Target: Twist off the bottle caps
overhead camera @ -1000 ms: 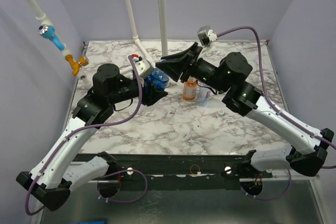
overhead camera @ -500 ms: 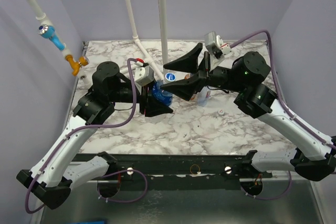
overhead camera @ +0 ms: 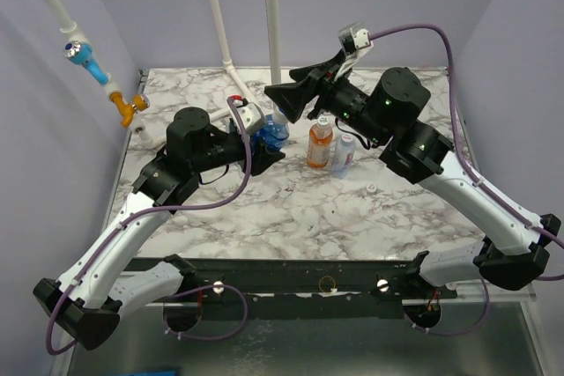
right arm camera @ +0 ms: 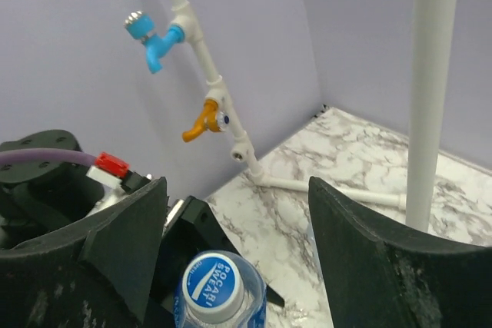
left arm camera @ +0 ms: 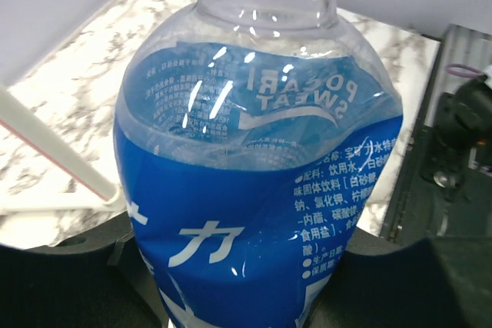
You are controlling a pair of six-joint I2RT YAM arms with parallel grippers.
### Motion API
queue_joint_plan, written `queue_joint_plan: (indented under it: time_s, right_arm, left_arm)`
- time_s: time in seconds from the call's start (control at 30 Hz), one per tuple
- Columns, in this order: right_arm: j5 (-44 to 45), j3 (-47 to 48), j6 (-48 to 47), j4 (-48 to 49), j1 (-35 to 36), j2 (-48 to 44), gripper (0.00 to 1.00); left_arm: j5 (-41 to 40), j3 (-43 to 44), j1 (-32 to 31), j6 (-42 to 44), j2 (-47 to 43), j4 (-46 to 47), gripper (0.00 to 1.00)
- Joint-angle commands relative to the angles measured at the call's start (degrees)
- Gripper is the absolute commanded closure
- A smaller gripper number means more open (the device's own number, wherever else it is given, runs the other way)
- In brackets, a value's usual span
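Observation:
My left gripper (overhead camera: pixel 264 142) is shut on a blue-labelled bottle (overhead camera: pixel 274 130), held upright above the marble table (overhead camera: pixel 291 217). In the left wrist view that bottle (left arm camera: pixel 257 190) fills the frame between the fingers of the left gripper (left arm camera: pixel 254 289). Its white cap with a blue top (right arm camera: pixel 207 291) sits on the neck. My right gripper (overhead camera: pixel 293 87) is open above and behind the cap. In its own view the right gripper (right arm camera: pixel 236 190) has the cap in sight between its fingers. An orange bottle (overhead camera: pixel 320 149) and a clear bottle (overhead camera: pixel 345 154) stand to the right. A loose white cap (overhead camera: pixel 373 188) lies on the table.
Two white pipes (overhead camera: pixel 271 15) rise at the back of the table. A slanted pipe on the left wall carries a blue tap (overhead camera: pixel 81 53) and an orange valve (overhead camera: pixel 130 110). A horizontal pipe (right arm camera: pixel 338 192) lies across the left part of the table. Purple walls close in three sides.
My right gripper went from shut at the blue bottle's top to open and has drawn up and back. The left arm shifted slightly with the bottle still held.

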Motion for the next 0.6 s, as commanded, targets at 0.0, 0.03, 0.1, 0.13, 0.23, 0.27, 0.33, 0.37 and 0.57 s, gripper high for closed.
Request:
queue_joint_plan:
  time_s: [0.0, 0.03, 0.1, 0.13, 0.23, 0.27, 0.33, 0.37, 0.57]
  right_arm:
    - [3.3, 1.3, 2.0, -5.8, 0.1, 1.3, 0.24]
    - [3.4, 0.9, 2.2, -5.8, 0.1, 1.2, 0.25]
    - [4.2, 0.3, 3.0, -6.1, 0.1, 1.3, 0.28]
    - [4.5, -0.2, 3.2, -6.1, 0.1, 1.3, 0.30]
    - [4.1, -1.8, 4.4, -4.6, 0.1, 0.8, 0.35]
    - [3.6, -2.3, 4.8, -4.1, 0.1, 0.6, 0.36]
    - [2.8, -3.0, 5.6, -3.4, 0.1, 0.6, 0.36]
    - [2.3, -3.2, 5.9, -3.0, 0.1, 0.8, 0.36]
    - [1.6, -4.8, 7.2, 0.6, 0.1, 1.0, 0.44]
  left_arm:
    - [-8.9, -0.1, 0.2, 0.9, 0.2, 3.7, 1.00]
    - [-9.4, -0.1, 0.2, 0.5, 0.3, 4.0, 1.00]
    - [-10.1, 0.0, 0.2, -0.3, 0.7, 4.6, 1.00]
    - [-10.1, 0.1, 0.1, -0.6, 0.8, 4.8, 1.00]
    - [-10.5, 0.0, 0.1, -1.4, 0.8, 5.7, 1.00]
    - [-10.6, -0.1, 0.1, -1.7, 0.8, 5.8, 1.00]
    - [-11.0, -0.3, 0.2, -2.0, 0.8, 5.7, 1.00]
    - [-11.2, -0.3, 0.1, -2.1, 0.8, 5.8, 1.00]
    - [-10.6, -0.5, 0.1, -2.8, 0.7, 5.8, 1.00]
